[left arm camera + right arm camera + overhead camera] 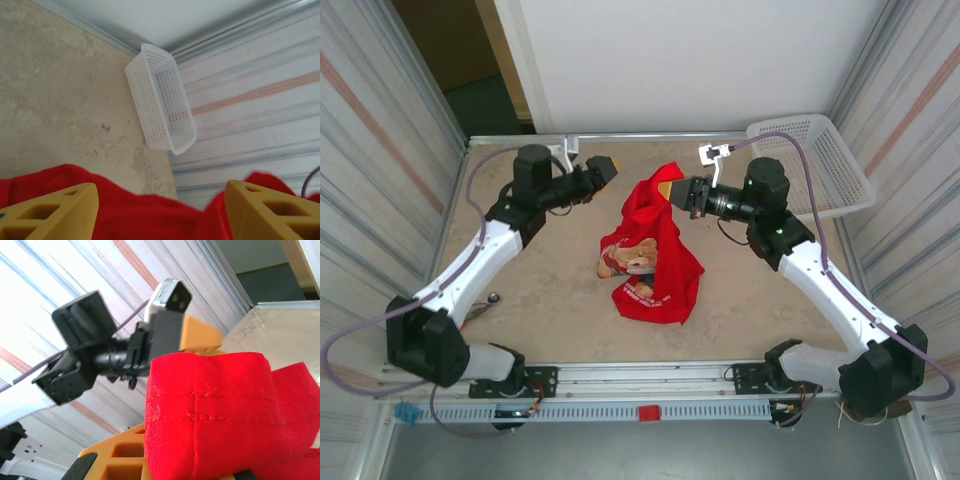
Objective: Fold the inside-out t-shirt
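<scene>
The left arm (480, 255) and right arm (830, 285) rise from the near edge of the desk (550, 290) and bend inward, their wrists facing each other across the middle. The left pincer (604, 172) has its yellow fingers (50, 212) spread wide apart. The right pincer (672, 190) is clamped tight on a bunched fold of the red t-shirt (655, 250), holding that end up.

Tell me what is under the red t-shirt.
The t-shirt hangs pinched in the fingers of the right gripper, its lower part bunched on the beige table. Bare table shows around it; whatever lies beneath the bunched cloth is covered.
</scene>
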`<state>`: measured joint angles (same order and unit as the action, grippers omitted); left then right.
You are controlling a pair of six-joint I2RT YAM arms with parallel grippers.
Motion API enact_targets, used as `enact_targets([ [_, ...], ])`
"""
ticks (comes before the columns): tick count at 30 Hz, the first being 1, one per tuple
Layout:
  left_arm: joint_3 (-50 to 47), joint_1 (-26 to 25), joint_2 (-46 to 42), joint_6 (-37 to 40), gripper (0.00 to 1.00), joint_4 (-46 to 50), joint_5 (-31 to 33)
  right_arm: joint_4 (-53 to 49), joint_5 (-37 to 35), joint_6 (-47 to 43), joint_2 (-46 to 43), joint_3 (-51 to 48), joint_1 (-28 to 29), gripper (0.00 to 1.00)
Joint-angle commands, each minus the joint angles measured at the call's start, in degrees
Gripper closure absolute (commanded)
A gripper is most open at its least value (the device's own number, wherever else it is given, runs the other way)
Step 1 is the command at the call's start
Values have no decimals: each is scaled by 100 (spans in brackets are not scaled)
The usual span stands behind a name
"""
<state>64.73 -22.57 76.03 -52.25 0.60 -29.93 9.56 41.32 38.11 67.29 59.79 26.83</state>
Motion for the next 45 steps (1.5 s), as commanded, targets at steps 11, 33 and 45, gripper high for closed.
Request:
enact_targets([
  [11, 127, -1063, -621, 1040, 32, 1104, 1033, 476, 106, 239, 71, -82, -38, 100],
  [33, -1484, -143, -76, -1072, 100, -5111, -753, -100, -1204, 274, 132, -1093, -550, 77],
  [45, -1222, -56, -154, -837, 100, -4793, -1311, -1920, -2240, -316, -718, -390, 31, 55],
])
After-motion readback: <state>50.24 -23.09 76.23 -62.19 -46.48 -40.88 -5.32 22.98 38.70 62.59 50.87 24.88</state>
